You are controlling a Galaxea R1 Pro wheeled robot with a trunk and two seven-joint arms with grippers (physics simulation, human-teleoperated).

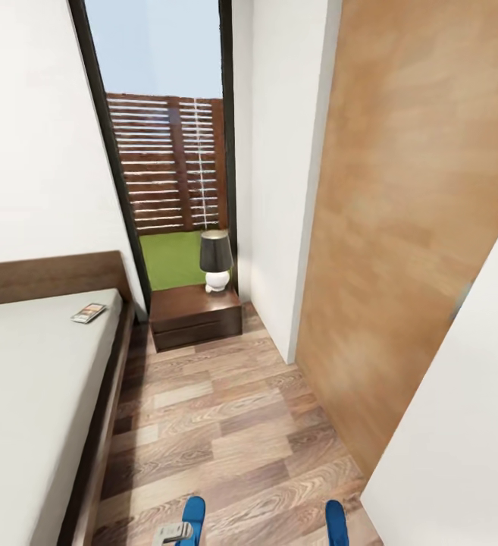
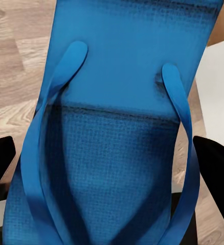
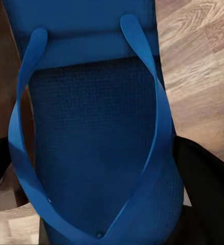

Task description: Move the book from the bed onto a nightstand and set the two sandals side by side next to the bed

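The book (image 1: 89,312) lies on the grey mattress of the bed (image 1: 29,394), near the headboard and the bed's right edge. A dark brown nightstand (image 1: 195,315) stands beside the bed under the window. Both blue sandals are held. One sandal (image 2: 122,102) sits between the black fingers (image 2: 214,163) of my left gripper (image 2: 104,158), which is shut on it. The other sandal (image 3: 96,117) is clamped in my right gripper (image 3: 99,168). In the head view their tips, the left sandal (image 1: 193,518) and the right sandal (image 1: 336,523), poke up at the bottom edge over the floor.
A lamp (image 1: 216,260) with a dark shade stands on the nightstand. A wood-plank floor strip (image 1: 226,425) runs between the bed and a tall light-brown wooden panel (image 1: 400,227) at the right. A white wall (image 1: 461,455) is close at the bottom right.
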